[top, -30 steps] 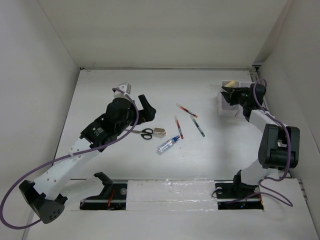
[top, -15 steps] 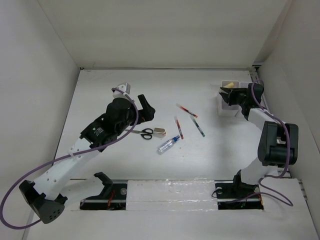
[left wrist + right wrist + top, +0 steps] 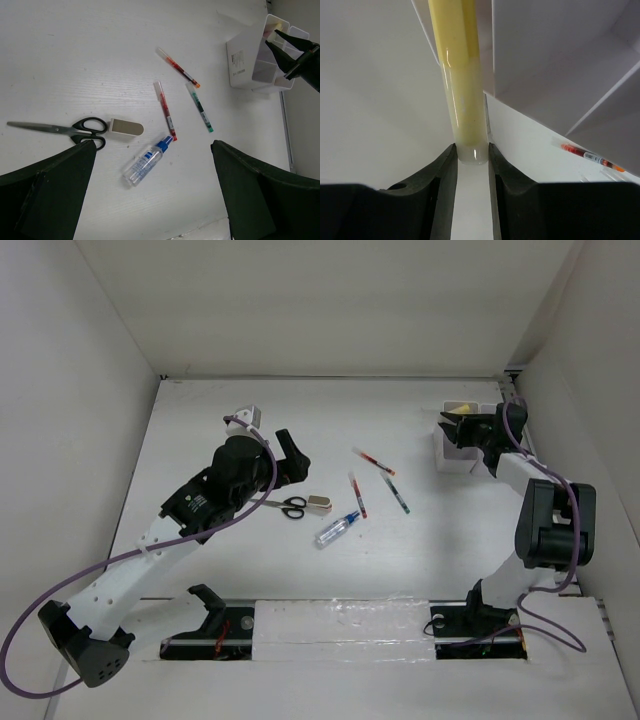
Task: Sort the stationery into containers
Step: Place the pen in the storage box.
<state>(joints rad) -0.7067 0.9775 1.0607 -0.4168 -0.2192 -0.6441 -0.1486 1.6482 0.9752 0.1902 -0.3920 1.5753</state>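
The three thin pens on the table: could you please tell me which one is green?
The green pen, rightmost in the left wrist view; the near pen, by the blue-capped bottle, and the far pen are red.

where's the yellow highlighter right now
In the right wrist view the yellow highlighter is clamped in the right gripper, at the far right of the table, its other end at the top of the white bin.

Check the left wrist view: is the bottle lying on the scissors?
No, the bottle lies off to one side, not touching the scissors.
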